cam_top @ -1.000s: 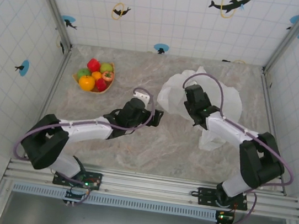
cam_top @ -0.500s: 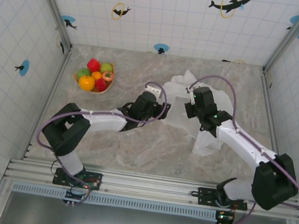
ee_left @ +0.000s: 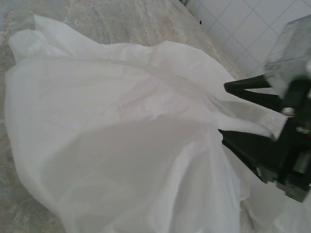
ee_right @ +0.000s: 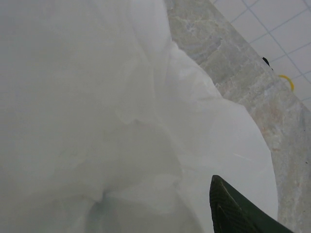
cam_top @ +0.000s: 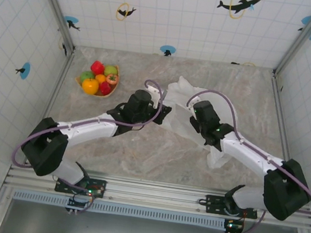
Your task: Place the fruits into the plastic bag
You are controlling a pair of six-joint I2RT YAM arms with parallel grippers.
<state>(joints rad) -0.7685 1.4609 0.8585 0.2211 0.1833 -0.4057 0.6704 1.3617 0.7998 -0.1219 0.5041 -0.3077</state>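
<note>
Marbled surface: your fruits sit at ten o'clock, since the bag at centre likely needs its mouth opened first. Your right gripper stands open astride a fold. I cannot tell whether your left gripper, at the bag's edge, is open or closed.

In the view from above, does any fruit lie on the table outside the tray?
No, the fruits all sit together inside the tray near the far left corner of the table.

White translucent plastic bag, red, green, orange fruits, marbled table
</note>
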